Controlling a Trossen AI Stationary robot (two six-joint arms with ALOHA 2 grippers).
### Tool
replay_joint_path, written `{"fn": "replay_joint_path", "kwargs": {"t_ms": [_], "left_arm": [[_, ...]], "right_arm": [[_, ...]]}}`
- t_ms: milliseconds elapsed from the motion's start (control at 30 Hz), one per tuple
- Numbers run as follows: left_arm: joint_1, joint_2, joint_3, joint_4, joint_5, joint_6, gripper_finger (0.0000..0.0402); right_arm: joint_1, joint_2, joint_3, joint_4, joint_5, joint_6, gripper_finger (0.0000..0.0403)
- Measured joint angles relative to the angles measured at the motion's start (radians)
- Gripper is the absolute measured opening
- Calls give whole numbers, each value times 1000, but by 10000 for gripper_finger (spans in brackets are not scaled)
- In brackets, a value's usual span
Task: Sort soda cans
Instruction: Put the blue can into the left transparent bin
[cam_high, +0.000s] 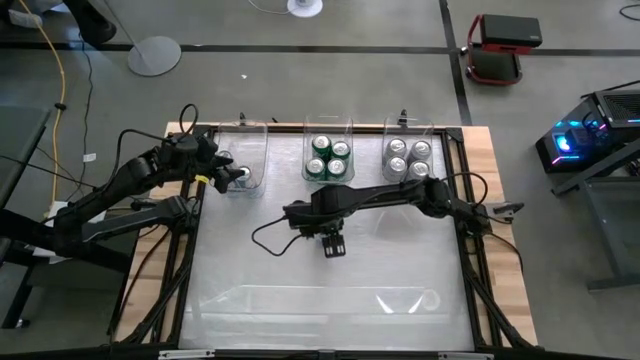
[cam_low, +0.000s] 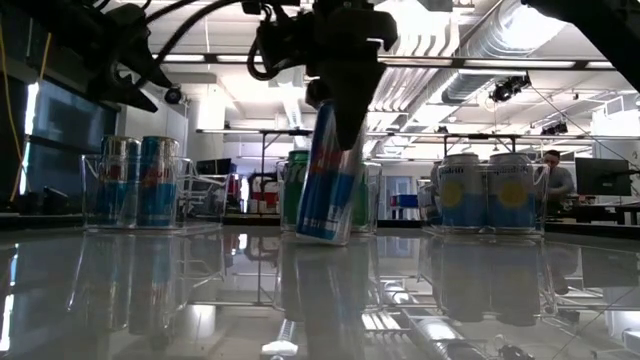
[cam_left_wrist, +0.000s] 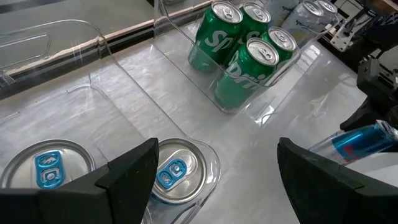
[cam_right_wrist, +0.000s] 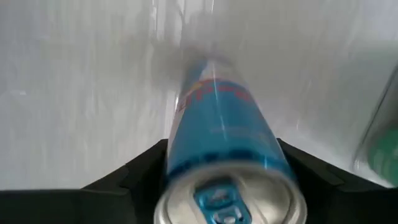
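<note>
Right gripper (cam_high: 334, 243): at table centre, fingers clamped on either side of a blue-and-silver can (cam_low: 328, 175), gripped near its top (blue tab facing the wrist camera).
Held can: tilted, its base at or just above the white tabletop (cam_high: 330, 300) in the low view; contact cannot be told.
Left gripper (cam_high: 232, 176): at 10 o'clock from table centre, over the left bin (cam_high: 243, 150), fingers spread wide and holding nothing.
Left bin: two blue-and-silver cans (cam_left_wrist: 112, 174) side by side, directly beneath the parted fingers (cam_left_wrist: 127, 171).
Middle bin (cam_high: 328, 148): at 12 o'clock, four green cans (cam_high: 330, 158) upright in a tight square.
Right bin (cam_high: 408, 150): at 1 o'clock, four silver cans (cam_high: 408, 160) with pale blue and yellow labels.
Background: a person (cam_low: 556, 172) far off in the room.
</note>
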Motion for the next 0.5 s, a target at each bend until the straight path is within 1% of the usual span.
{"fn": "replay_joint_path", "kwargs": {"t_ms": [133,200,367,500], "left_arm": [[0,0,0,-1,0,0,306],[0,0,0,-2,0,0,306],[-1,-1,0,-4,5,13,306],[-19,-3,0,-14,84,3,306]], "right_arm": [[1,1,0,59,0,-20,269],[1,2,7,68,-1,-33,278],[3,2,48,82,7,-79,283],[23,-26,113,10,90,-97,285]]}}
